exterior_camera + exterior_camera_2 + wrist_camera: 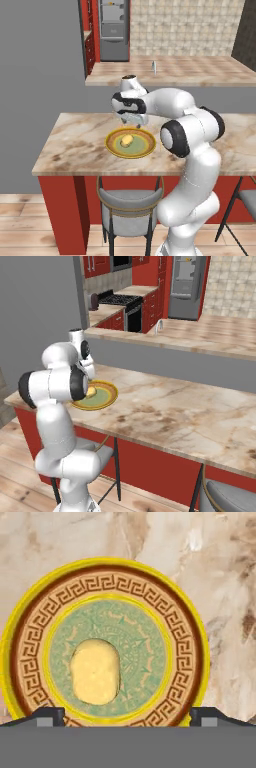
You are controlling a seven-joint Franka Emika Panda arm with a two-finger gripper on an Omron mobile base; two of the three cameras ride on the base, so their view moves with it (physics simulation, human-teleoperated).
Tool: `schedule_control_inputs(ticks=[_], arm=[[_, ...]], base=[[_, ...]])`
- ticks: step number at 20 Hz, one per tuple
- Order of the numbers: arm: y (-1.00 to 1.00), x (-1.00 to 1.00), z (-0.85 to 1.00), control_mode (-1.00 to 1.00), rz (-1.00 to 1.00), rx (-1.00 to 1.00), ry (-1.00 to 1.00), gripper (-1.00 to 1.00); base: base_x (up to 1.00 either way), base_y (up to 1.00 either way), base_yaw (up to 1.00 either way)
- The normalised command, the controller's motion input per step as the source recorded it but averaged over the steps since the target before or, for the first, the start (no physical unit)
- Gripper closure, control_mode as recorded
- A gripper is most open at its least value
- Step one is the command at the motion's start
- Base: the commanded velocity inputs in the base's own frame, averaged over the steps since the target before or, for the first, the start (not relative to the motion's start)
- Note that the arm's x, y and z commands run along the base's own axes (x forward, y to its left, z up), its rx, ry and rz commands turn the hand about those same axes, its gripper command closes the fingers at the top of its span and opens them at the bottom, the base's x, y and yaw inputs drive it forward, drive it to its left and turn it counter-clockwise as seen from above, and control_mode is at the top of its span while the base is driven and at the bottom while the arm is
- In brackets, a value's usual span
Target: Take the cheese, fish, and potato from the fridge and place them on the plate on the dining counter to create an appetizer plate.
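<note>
A pale yellow rounded potato (95, 671) lies alone in the pale green centre of the plate (30, 632), left of the middle. The yellow-rimmed plate (145, 148) sits on the beige marbled dining counter (75, 145). My gripper (127, 717) hangs open just above the plate's far side (131, 120), apart from the potato, with nothing between its fingertips (50, 714). In the right base view my arm covers part of the plate (102, 398) and potato (92, 391). The grey fridge (114, 30) stands far behind. The cheese and fish are out of view.
Grey-seated stools (129, 210) stand under the dining counter's near edge. Beyond it runs a second marbled counter with a faucet (154, 66). A stove (122, 303) and red cabinets (150, 308) lie at the back left. The counter (180, 416) stretches right of the plate.
</note>
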Motion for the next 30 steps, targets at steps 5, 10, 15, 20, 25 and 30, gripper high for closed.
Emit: schedule_control_inputs(ticks=[5,10,15,20,25,30], arm=[[-0.16,-0.99,1.0,-1.0,0.08,0.0,-0.42,-1.0],[-0.53,-0.94,0.86,-1.0,0.15,0.0,-0.37,-1.0],[-0.7,-1.0,0.91,-1.0,0.18,0.0,-0.13,-1.0],[-0.46,-0.97,0.74,-1.0,0.36,-0.09,-0.05,-1.0],[-0.14,-0.98,0.31,-1.0,0.42,-0.17,-0.01,-1.0],[0.0,-0.99,0.29,-1.0,0.32,-0.16,-0.01,-1.0]], base=[[0.0,0.0,0.0],[0.0,0.0,0.0],[0.0,0.0,0.0],[0.0,0.0,0.0],[0.0,0.0,0.0],[0.0,0.0,0.0]])
